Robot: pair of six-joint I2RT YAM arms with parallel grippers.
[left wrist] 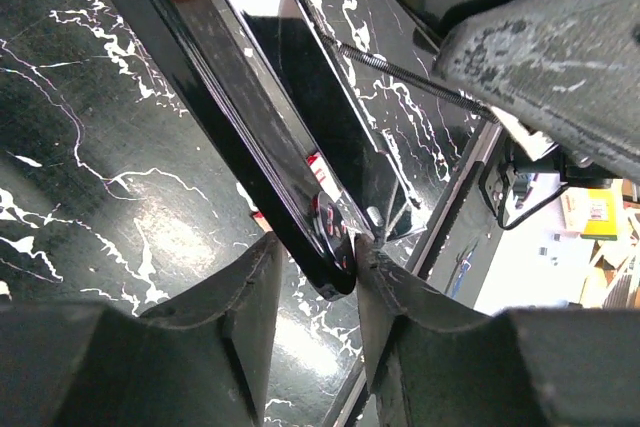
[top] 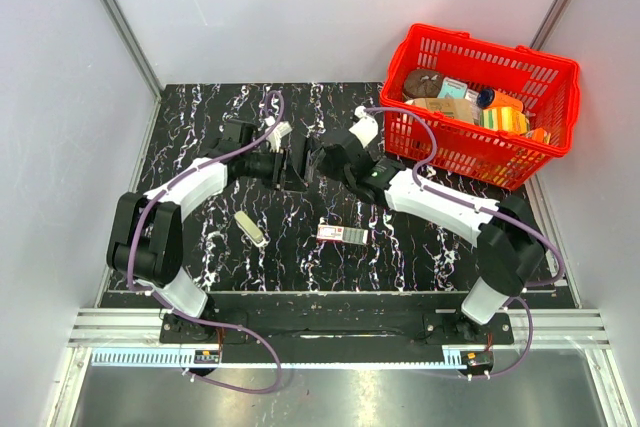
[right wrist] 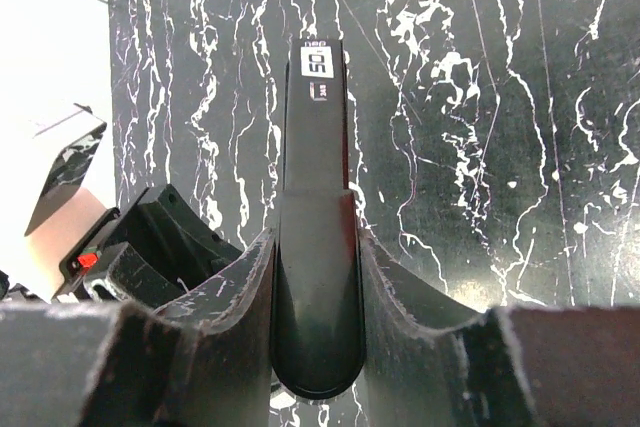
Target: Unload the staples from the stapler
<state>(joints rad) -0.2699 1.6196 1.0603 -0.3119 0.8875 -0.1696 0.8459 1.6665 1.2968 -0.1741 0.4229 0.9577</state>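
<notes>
The black stapler sits at the middle of the table, held between both arms. In the left wrist view its hinged parts are spread open and a thin spring shows. My left gripper is closed on its rounded end at the fingertips. My right gripper is shut on the other black arm of the stapler, whose white label points away. In the top view the left gripper and right gripper meet at the stapler. No staple strip is visible.
A short beige-silver oblong piece lies near the left arm. A small red-and-white box lies in front of the stapler. A red basket with several items stands at the back right, close to the right arm.
</notes>
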